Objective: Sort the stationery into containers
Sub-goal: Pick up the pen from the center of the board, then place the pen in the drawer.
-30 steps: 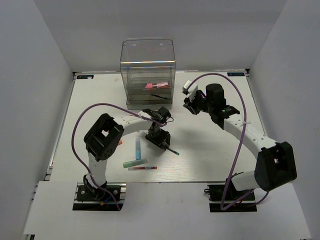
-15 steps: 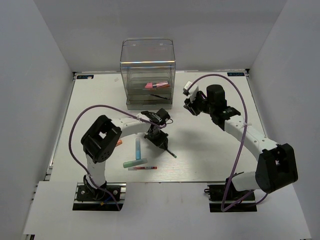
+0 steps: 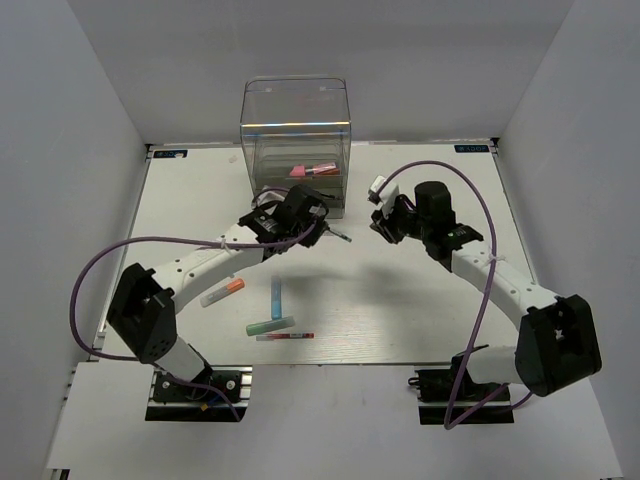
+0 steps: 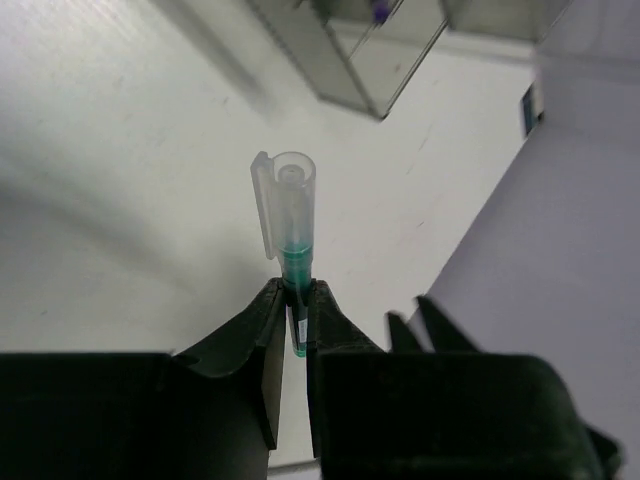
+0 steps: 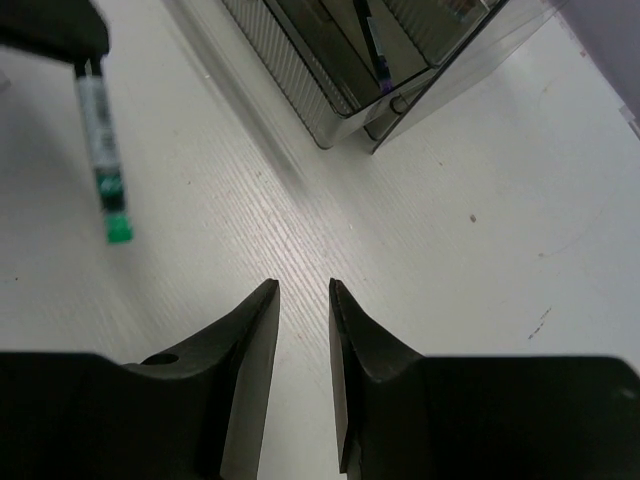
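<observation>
Left wrist view: left pincer [image 4: 293, 300] is clenched on a thin green pen [image 4: 290, 215]. The pen's clear cap sticks out ahead of the fingertips, and it is held off the worktop [image 4: 120, 150]. The clear drawer box [image 4: 370, 50] sits ahead and a bit right of this pincer, not touching the pen.

Right wrist view: right pincer [image 5: 303, 290] is released, jaws a little apart with nothing between them, over bare worktop. The held pen hangs ahead to its left and the box is ahead to its right.

Top view: the rest of the stationery lies behind the left pincer, toward the arm bases. The light blue marker [image 3: 276, 297] is nearest. The white marker with orange tip [image 3: 222, 292] is off to the left. The teal-green marker [image 3: 270, 326] and thin red pen [image 3: 285, 337] are farthest back, just beside each other. Pink markers [image 3: 313, 171] are inside the box, beyond the left pincer; which drawer, cannot tell.
</observation>
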### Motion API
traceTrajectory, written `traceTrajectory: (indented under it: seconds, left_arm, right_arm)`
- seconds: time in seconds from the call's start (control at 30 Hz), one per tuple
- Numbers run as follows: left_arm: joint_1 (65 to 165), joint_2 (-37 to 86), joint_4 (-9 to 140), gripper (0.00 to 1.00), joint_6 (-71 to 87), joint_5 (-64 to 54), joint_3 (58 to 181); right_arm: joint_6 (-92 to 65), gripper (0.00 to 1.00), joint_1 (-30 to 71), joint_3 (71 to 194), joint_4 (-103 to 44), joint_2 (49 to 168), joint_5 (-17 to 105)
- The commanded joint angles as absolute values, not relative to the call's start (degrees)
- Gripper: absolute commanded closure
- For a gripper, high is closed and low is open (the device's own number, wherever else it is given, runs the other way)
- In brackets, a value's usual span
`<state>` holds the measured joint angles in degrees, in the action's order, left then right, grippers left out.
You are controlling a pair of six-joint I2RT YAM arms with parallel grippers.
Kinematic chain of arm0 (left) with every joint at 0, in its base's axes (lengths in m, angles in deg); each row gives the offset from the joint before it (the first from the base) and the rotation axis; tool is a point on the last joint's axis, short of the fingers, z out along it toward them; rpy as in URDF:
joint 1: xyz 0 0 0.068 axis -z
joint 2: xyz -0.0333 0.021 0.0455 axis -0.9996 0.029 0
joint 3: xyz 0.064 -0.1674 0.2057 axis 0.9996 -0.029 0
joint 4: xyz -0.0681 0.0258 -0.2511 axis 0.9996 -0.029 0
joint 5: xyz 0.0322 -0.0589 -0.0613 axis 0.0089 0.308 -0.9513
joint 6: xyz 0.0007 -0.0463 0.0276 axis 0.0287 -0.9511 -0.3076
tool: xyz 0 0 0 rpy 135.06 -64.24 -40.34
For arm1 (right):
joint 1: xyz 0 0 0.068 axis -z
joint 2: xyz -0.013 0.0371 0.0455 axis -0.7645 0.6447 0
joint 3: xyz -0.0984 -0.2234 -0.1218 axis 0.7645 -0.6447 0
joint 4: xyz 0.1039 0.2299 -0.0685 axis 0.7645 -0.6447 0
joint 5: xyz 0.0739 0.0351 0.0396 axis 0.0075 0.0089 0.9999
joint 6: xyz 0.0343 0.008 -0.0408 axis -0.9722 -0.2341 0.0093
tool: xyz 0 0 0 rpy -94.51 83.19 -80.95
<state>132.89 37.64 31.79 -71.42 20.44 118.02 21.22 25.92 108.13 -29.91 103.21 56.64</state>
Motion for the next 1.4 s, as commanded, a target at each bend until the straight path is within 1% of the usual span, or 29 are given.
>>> traceTrajectory:
  seconds: [0.0, 0.07, 0.2, 0.4, 0.7, 0.8, 0.87, 0.9, 0.97, 1.0, 1.1, 1.17, 1.27, 1.33, 1.37]
  left_arm:
    - [131.58, 38.71, 32.77, 1.00, -77.24, 29.05, 120.97]
    - [131.05, 39.24, 32.77, 1.00, -80.40, 30.90, 122.02]
    - [129.83, 39.77, 38.65, 1.00, -83.05, 36.96, 120.80]
    - [127.10, 43.72, 36.64, 1.00, -87.44, 42.95, 124.13]
    - [124.46, 50.57, 38.49, 1.00, -89.12, 44.27, 126.24]
    - [123.32, 52.52, 37.87, 1.00, -89.12, 43.57, 127.57]
    - [123.32, 53.22, 38.39, 0.89, -88.50, 42.95, 127.57]
    - [122.79, 53.22, 38.92, 0.76, -88.50, 42.08, 127.57]
    - [122.79, 53.22, 39.45, 0.62, -86.41, 41.19, 127.57]
    - [122.79, 53.22, 39.45, 0.50, -85.70, 40.50, 127.57]
    - [122.79, 51.56, 41.90, 0.43, -83.50, 39.44, 126.08]
    - [122.79, 49.37, 44.19, 0.39, -81.57, 38.91, 123.63]
    - [123.31, 47.16, 46.40, 0.39, -79.72, 37.85, 122.13]
    - [123.84, 44.53, 48.32, 0.39, -76.65, 36.63, 119.85]
    - [123.84, 43.47, 49.03, 0.41, -75.33, 35.93, 118.88]
  right_arm:
    - [21.72, 0.67, 26.22, 107.16, -28.05, 100.42, 57.59]
    - [21.81, 0.67, 26.22, 106.55, -28.05, 99.72, 57.15]
    - [22.08, 0.67, 26.31, 104.80, -28.06, 98.04, 56.54]
    - [21.90, 0.67, 26.22, 102.16, -27.88, 95.76, 56.18]
    - [21.64, 0.67, 26.39, 100.22, -28.67, 93.65, 55.74]
    - [21.73, 0.61, 26.31, 99.61, -28.76, 93.03, 56.01]
    - [21.90, 0.58, 26.39, 99.43, -28.76, 92.51, 56.10]
    - [21.90, 0.56, 26.39, 99.17, -28.76, 92.33, 56.27]
    - [21.99, 0.55, 26.39, 98.90, -28.76, 92.24, 56.53]
    - [21.99, 0.53, 26.48, 98.99, -28.76, 92.24, 56.88]
    - [21.99, 0.52, 26.22, 98.99, -30.69, 92.33, 58.64]
    - [23.39, 0.52, 26.31, 99.34, -32.27, 92.59, 62.85]
    - [28.57, 0.52, 26.22, 99.86, -36.91, 93.03, 72.77]
    - [34.89, 0.53, 25.87, 100.22, -41.14, 93.47, 80.67]
    - [36.56, 0.55, 25.87, 100.22, -43.85, 94.26, 84.45]
